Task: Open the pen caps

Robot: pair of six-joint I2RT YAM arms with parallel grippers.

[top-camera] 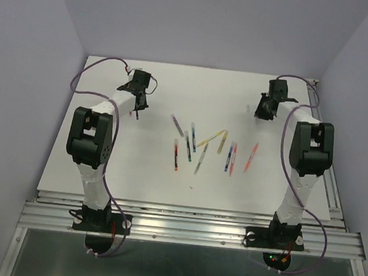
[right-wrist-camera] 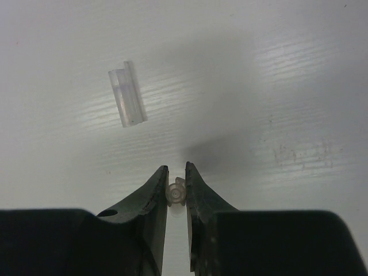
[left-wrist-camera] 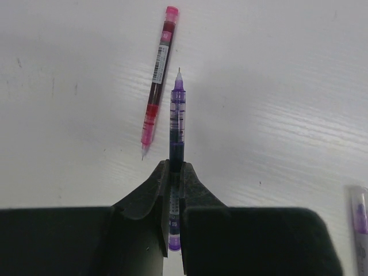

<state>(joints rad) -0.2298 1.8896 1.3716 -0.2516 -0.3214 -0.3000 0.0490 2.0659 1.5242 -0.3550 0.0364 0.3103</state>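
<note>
On the table (top-camera: pixel 102 169), with other pens (top-camera: pixel 203 146) in the middle, watch for two risks. The purple pen (left-wrist-camera: pixel 177 115) is held only near its middle, so it may tilt or roll against the pink pen (left-wrist-camera: pixel 156 80) when you release it. The left gripper (left-wrist-camera: pixel 175 167) is closed narrowly on its barrel. The right gripper (right-wrist-camera: pixel 176 168), nearly closed, pinches a clear pen cap (right-wrist-camera: pixel 175 194) at the very tips, where it can slip out. A loose cap (right-wrist-camera: pixel 127 98) lies near, on the table.

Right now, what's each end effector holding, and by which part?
Left end effector: uncapped purple pen, pinched on its rear half, tip pointing away. Right end effector: a clear pen cap, gripped across its sides, seen end-on.
</note>
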